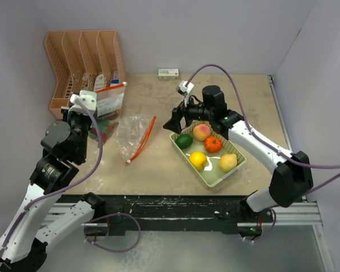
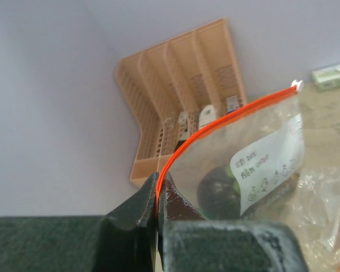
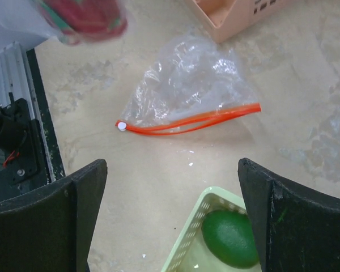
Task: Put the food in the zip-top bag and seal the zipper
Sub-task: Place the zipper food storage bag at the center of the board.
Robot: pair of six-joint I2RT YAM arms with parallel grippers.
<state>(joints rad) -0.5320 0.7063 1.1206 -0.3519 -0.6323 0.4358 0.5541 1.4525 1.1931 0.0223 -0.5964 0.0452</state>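
My left gripper (image 2: pixel 157 182) is shut on the orange-red zipper (image 2: pixel 215 122) of a clear zip-top bag (image 2: pixel 255 170) with a white label, held up at the left (image 1: pixel 109 99). A dark purple piece of food (image 2: pixel 218 192) shows inside it. Several more pieces of food lie in the pale green tray (image 1: pixel 236 170): a green one (image 1: pixel 185 141), a peach (image 1: pixel 201 132), an orange one (image 1: pixel 213 144), a yellow one (image 1: pixel 198 160) and a pear (image 1: pixel 228 162). My right gripper (image 1: pixel 183 120) (image 3: pixel 171 170) hangs open and empty over the tray's far-left corner, above the green fruit (image 3: pixel 229 238).
A second clear bag (image 1: pixel 130 131) (image 3: pixel 187 85) lies flat on the table between the arms, with an orange-red strip (image 3: pixel 187 122) and a white slider (image 3: pixel 121 126). An orange file rack (image 1: pixel 82 62) stands at the back left. A small box (image 1: pixel 168 73) sits by the back wall.
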